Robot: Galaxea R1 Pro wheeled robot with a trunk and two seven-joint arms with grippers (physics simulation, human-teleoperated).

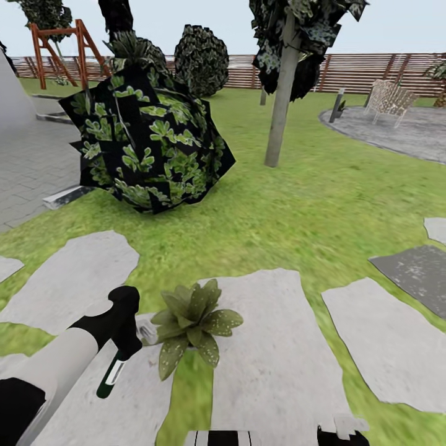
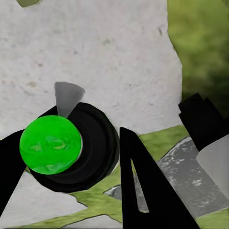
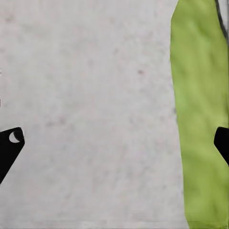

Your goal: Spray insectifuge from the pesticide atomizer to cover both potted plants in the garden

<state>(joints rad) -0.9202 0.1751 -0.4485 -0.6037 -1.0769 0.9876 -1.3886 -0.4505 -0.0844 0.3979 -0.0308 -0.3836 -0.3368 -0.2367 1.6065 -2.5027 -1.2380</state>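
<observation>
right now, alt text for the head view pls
The left gripper holds a green atomizer beside a small potted plant on grey stepping stones, in a lawn with a dark shrub behind.

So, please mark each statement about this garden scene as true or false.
1. The left gripper holds the spray bottle. True.
2. The small plant lies right of the left gripper in the head view. True.
3. The right gripper is shut on a leaf. False: it is open over a stepping stone.
4. The dark shrub stands on the round patio. False: it stands on grass, far from it.
</observation>
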